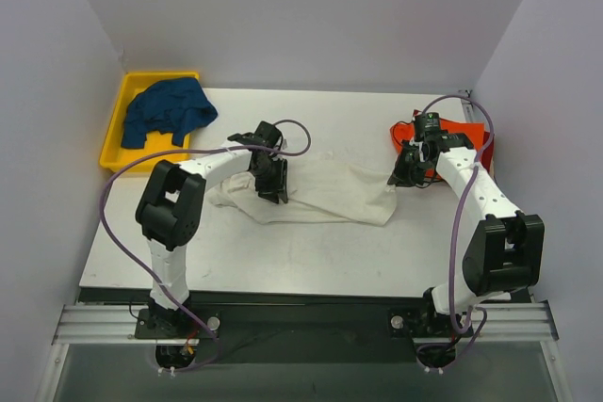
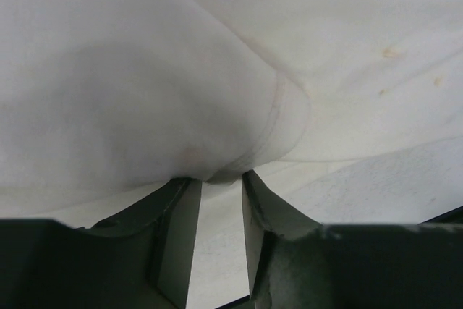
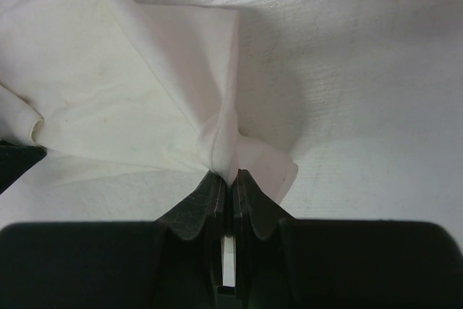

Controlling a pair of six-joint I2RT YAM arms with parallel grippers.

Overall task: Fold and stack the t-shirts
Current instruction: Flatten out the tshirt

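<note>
A flat white surface (image 1: 311,251) carries everything, with pale walls around it. Across its middle lies the large off-white cloth t-shirt (image 1: 325,197), stretched left to right in a rumpled band, the left part bunched and the right end drawn to a corner. It is faintly stained in places.

At the far left corner sits a yellow rectangular plastic bin (image 1: 118,124). A dark blue cloth t-shirt (image 1: 170,110) is heaped loosely in it, one edge hanging over the right rim.

At the far right corner an orange-red cloth t-shirt (image 1: 468,131) lies flat on the surface. The right arm partly covers it, and a darker red edge shows at its right side.

The left end effector (image 1: 271,185) is over the left part of the off-white shirt. In the left wrist view its fingers (image 2: 181,215) stand narrowly apart with a hemmed fold of the shirt caught between their tips — the cloth rises away from them and the surface shows in the gap below.

The right end effector (image 1: 407,171) is at the shirt's right end, just near of the orange-red one. Its fingers (image 3: 199,204) are pressed almost together on a thin pinch of the off-white cloth's corner, which fans out to the left.
</note>
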